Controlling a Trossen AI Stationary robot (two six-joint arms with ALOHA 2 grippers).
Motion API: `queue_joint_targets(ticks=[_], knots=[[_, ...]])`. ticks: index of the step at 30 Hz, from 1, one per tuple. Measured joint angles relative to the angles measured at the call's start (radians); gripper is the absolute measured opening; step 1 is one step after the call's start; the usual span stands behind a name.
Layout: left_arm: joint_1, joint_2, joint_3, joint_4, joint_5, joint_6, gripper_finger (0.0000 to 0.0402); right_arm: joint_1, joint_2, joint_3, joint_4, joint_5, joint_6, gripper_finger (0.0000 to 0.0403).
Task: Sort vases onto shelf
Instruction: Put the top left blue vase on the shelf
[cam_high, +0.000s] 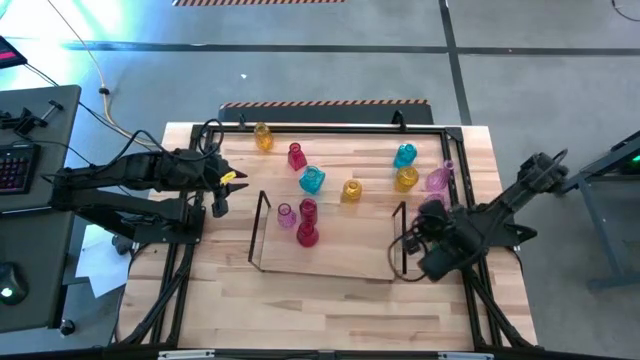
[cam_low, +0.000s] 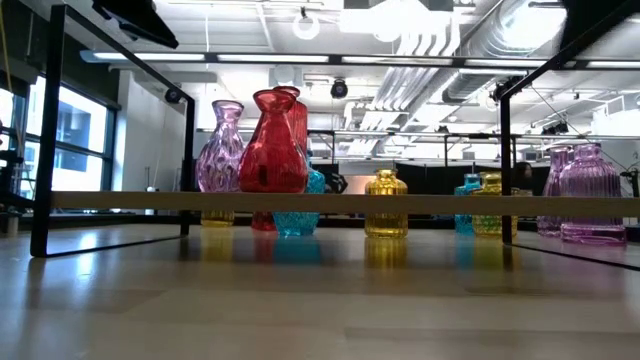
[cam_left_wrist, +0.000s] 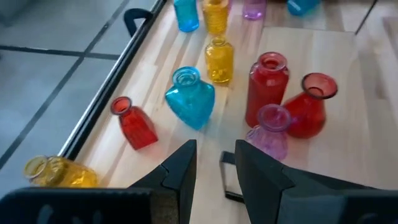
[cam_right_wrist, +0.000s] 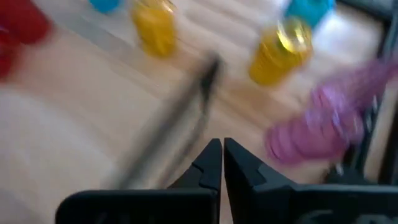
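Wood table (cam_high: 330, 290) w/ shelf (cam_high: 330, 262), grey floor; left gripper (cam_left_wrist: 214, 168) fingers apart, right gripper (cam_right_wrist: 221, 163) closed.

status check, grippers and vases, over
Left gripper open, empty, at shelf's left end. Right gripper shut, empty. Three vases on shelf, rest behind it or off its right end.

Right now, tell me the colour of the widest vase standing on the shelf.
Red: the flask-shaped vase on the shelf, clearest in the low view.

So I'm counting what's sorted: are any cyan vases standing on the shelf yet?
No, in the high view the shelf holds only two red vases and a pink one; the cyan vases stand on the table beyond it.
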Motion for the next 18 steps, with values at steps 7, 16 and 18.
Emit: queue_joint_targets(ticks=[7, 16, 18], knots=[[0.000, 0.001, 0.000, -0.001, 0.014, -0.029, 0.0104, 0.105, -0.239, -0.345, 0.187, -0.083, 0.203, 0.0000], [0.000, 0.013, 0.000, 0.019, 0.011, -0.079, 0.0104, 0.134, -0.456, -0.405, 0.207, -0.387, 0.129, 0.0000], [0.000, 0.020, 0.000, 0.030, 0.009, -0.082, 0.0104, 0.134, -0.466, -0.396, 0.205, -0.445, 0.104, 0.0000]])
